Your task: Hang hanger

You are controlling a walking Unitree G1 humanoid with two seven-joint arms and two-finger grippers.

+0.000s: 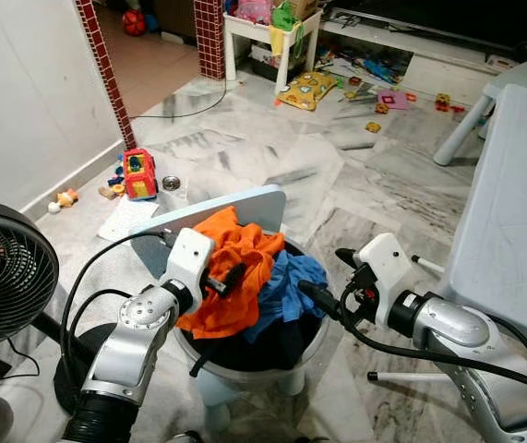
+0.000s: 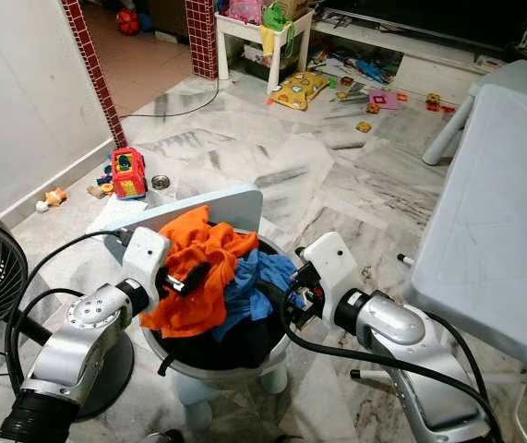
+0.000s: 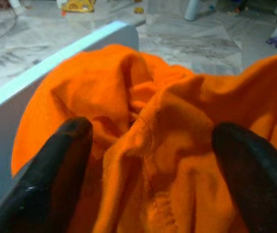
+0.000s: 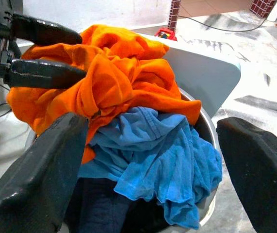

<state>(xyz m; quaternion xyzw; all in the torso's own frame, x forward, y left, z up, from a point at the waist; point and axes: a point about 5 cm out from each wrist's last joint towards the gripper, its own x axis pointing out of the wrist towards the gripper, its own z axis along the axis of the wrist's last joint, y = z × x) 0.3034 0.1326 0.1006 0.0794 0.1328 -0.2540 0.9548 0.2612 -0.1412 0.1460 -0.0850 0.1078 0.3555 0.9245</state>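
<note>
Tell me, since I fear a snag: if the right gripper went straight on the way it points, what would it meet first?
Probably the blue garment heaped in the basket; the right gripper, fingers open, points at it, with the orange garment just behind. Depth is uncertain.

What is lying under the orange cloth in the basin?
Under the orange cloth a blue garment shows, and below that something dark, inside the basin. What is deeper is covered. The open left gripper is at the orange cloth; the right gripper is open beside the pile.
</note>
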